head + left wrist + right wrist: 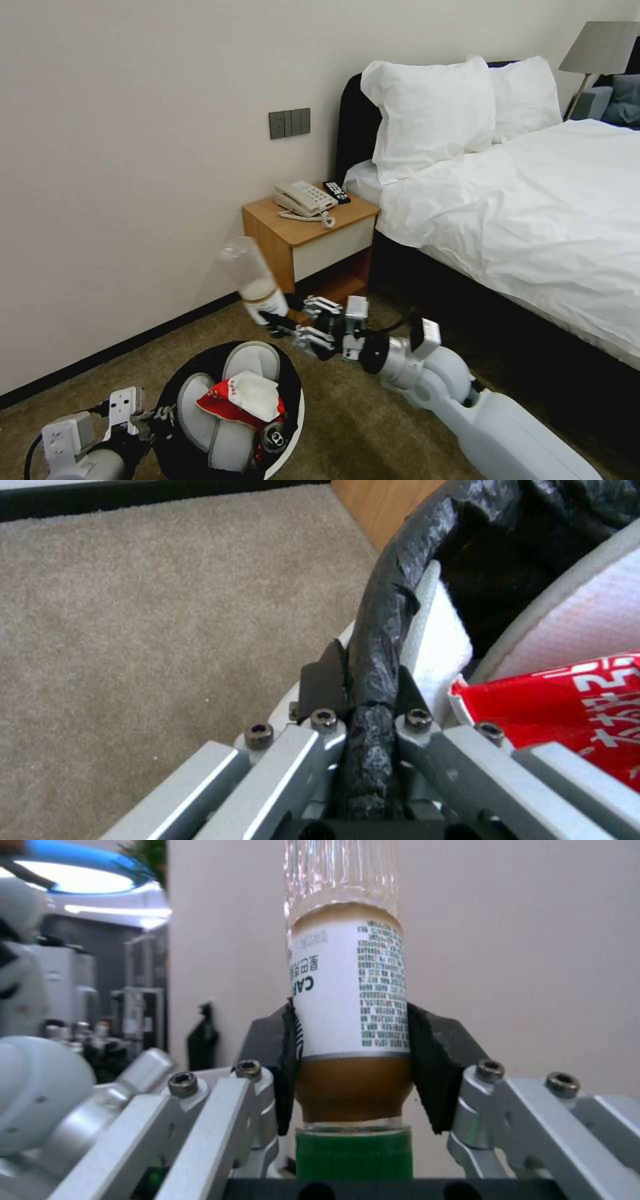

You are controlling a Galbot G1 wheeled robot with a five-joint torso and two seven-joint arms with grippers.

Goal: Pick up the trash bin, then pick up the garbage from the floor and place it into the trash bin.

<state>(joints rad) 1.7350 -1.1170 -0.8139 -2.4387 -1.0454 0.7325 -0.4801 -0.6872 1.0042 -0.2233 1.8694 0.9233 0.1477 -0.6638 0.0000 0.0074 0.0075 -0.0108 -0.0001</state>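
The trash bin (pixel 293 420), white and lined with a black bag, hangs at the lower left of the head view, and my left gripper (pixel 157 421) is shut on its bag-covered rim (pixel 373 680). Inside lie two white slippers (pixel 200 413), a red packet (pixel 230 408), a white tissue (pixel 257 395) and a crushed can (pixel 273 437). My right gripper (pixel 280 320) is shut on a clear green-capped bottle (pixel 252 275), held above the bin's far edge with its base tilted up toward the wall. The right wrist view shows the pads (pixel 433 1065) clamping the bottle (pixel 350 1005) on its white label, brown liquid pooled near the cap.
A wooden nightstand (pixel 313 243) with a telephone (pixel 303 198) and a remote stands just beyond the bottle. The bed (pixel 533 220) with white bedding fills the right. A pale wall with a black skirting runs along the left; brown carpet (pixel 373 427) lies between bin and bed.
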